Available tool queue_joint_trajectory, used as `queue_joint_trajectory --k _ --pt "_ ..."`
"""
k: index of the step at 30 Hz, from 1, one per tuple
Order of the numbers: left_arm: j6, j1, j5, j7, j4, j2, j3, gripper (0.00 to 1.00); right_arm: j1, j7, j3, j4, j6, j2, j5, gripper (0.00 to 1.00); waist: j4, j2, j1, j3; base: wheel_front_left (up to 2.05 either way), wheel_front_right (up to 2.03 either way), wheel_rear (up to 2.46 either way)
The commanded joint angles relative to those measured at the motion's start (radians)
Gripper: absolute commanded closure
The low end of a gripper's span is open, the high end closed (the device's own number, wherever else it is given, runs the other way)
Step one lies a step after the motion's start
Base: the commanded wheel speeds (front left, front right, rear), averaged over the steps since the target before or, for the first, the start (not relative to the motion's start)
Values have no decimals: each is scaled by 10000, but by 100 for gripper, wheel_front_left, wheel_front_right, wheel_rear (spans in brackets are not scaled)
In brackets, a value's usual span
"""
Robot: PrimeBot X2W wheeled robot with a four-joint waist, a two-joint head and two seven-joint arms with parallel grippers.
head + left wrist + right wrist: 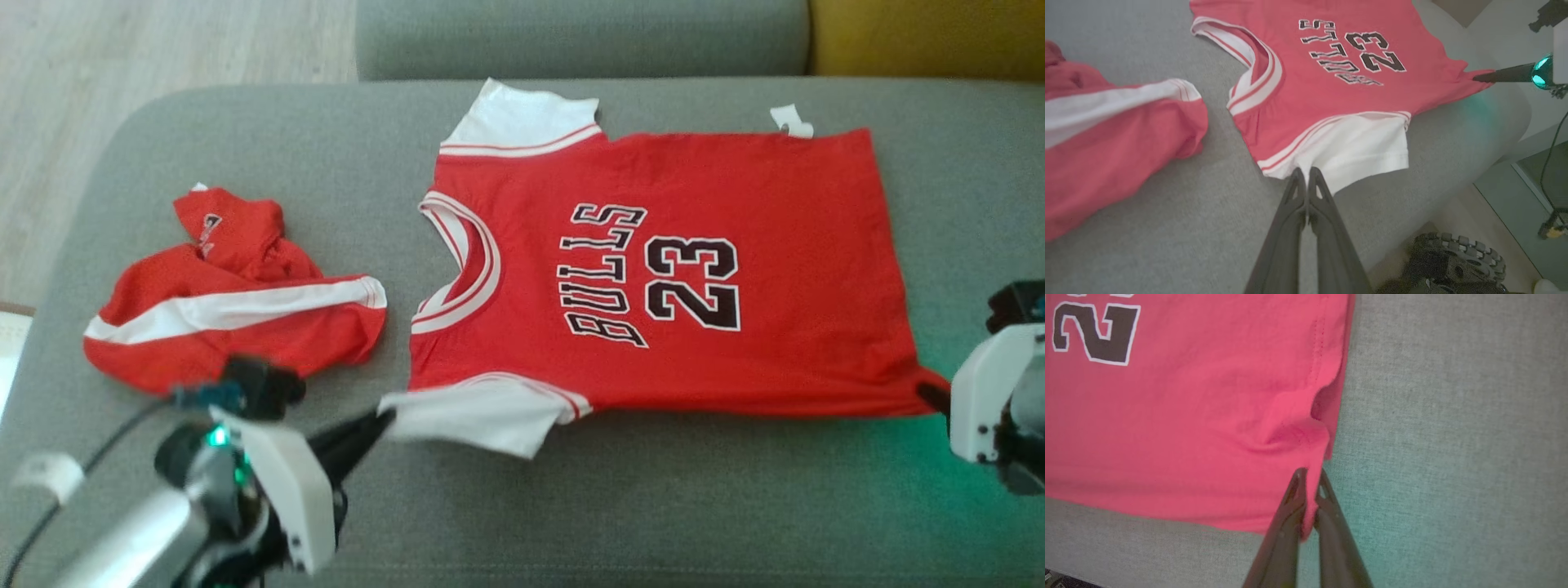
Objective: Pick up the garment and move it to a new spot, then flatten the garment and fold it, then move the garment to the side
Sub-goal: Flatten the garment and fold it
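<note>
— Where does the garment lie?

— The red fabric basketball jersey (800, 245) with white sleeves and black "BULLS 23" lettering is spread flat, print up, across the middle of the broad grey upholstered cushion (653, 506). Its collar points toward the cushion's left end and its hem toward the right end.

— And the claws?

— Both are at the jersey's near edge, one at each near corner of the jersey. The left claw (384, 420) has its two dark fingers pressed together on the outer corner of the near white sleeve (482, 416). In the left wrist view the fingers meet right at that sleeve's edge, and the cloth is drawn toward them.

— The right one?

— The right claw (927, 392) is closed too. Its own wrist view shows red cloth from the near hem corner (1306, 449) pinched between the fingers, with a pucker just beyond them.

— Anything else on the cushion?

— A crumpled red garment with a broad white stripe (237, 327) lies at the cushion's left end, just beside the left claw and apart from the jersey's collar. A small white tag (792, 121) sticks out from the jersey's far edge, toward the cushion's back.
</note>
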Motion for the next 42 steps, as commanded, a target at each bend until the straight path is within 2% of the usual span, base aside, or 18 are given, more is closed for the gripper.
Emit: queue_joint_trajectory --k 1,13,18,24,25,26,27,30,33,34,40,42 --pt "5 -945 89 -2 -220 360 645 100 -382 67 -182 -277 -7 -347 -175 100 1 -1 1 213 0 0 0" --pt "-578 -3044 483 575 898 104 578 100 -1663 984 -1080 -457 -7 136 -1324 100 -100 -1 1 1305 0 0 0" --pt "-915 -4424 716 782 2021 -235 329 100 -2406 1251 -1494 -198 -7 465 -1870 100 -115 -1 1 1958 0 0 0" --pt "-1088 -5714 1042 584 3145 -480 -83 100 -3141 1249 -1624 109 -7 802 -2454 100 -206 -1 1 2514 0 0 0" --pt "-1099 -5889 1047 547 3352 -546 -145 100 -3255 1162 -1610 128 -7 846 -2601 67 -221 -1 1 2583 0 0 0" --pt "-1106 -6044 1057 519 3578 -612 -205 79 -3353 1046 -1592 159 -7 881 -2761 0 -237 -1 1 2637 0 0 0" --pt "-1111 -6200 1127 465 3800 -662 -285 0 -3442 929 -1548 183 -7 923 -2913 0 -253 -1 1 2683 0 0 0" --pt "-1113 -6612 1427 -46 4448 -863 -360 0 -3720 195 -1693 290 -7 1087 -3249 0 -290 -1 1 2764 0 0 0" --pt "-891 -6829 1522 -916 5047 -1198 -104 0 -3961 -1096 -2079 387 -7 1350 -3498 0 -325 -1 1 2738 0 0 0" --pt "-649 -6898 1542 -1668 5333 -1435 151 0 -4026 -2080 -2337 415 -7 1546 -3577 0 -330 -1 1 2662 0 0 0" --pt "50 -6466 1104 -4187 5523 -2228 1178 0 -3641 -5333 -2706 51 -7 1990 -3887 0 -312 -1 1 2179 0 0 0" --pt "235 -6110 925 -4647 5369 -2471 1501 0 -3340 -6332 -2810 -119 -7 2123 -4111 0 -316 -1 1 1970 0 0 0"
